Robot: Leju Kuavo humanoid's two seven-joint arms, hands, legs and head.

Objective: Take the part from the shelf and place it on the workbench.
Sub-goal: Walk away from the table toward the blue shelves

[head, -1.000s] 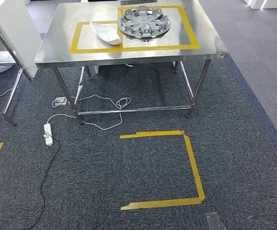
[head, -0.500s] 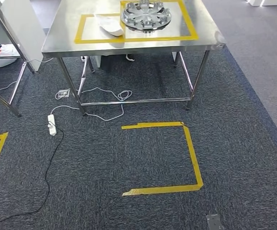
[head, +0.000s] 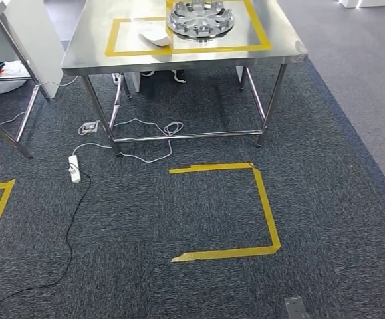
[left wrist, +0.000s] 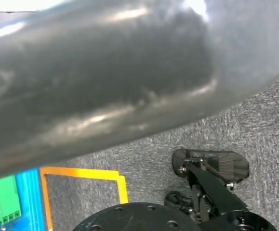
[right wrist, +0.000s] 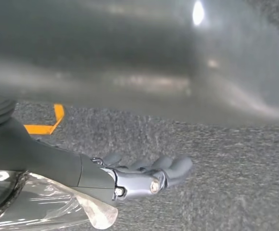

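Head view, tabletop: a steel tabletop (head: 90,50) stands at the far side of the dark carpet (head: 330,199), marked with two yellow taped frames (head: 111,40) side by side.
Head view, parts: a silver round part (head: 201,18) with spokes lies flat in the right-hand frame. A white part (head: 152,33), curved and shallow, lies in the left-hand frame just beside it, its edge over the tape between the two.
Head view, floor: a yellow taped square (head: 268,212), open on its left side, is in front of the tabletop. A white power strip (head: 74,169) with a black cable (head: 67,246) lies to the left, and a coiled white cord (head: 149,126) lies under the tabletop.
Head view, left edge: part of a second, white table (head: 24,33) shows, with a pale bundle (head: 4,72) under it.
Left wrist view: a broad blurred grey surface (left wrist: 112,86) lies close to the camera, above carpet and a corner of yellow tape (left wrist: 83,172). A blue and green patch (left wrist: 10,202) sits beside the tape.
Left hand: the state of its fingers cannot be told.
Right wrist view: the right hand (right wrist: 145,178) hangs over the carpet, its fingers (right wrist: 174,166) stretched out, slightly curled, with nothing between them.
Right wrist view, surroundings: clear film (right wrist: 39,202) shows by the wrist, a blurred grey mass (right wrist: 130,62) across the far side, and a strip of yellow tape (right wrist: 45,126) on the carpet.
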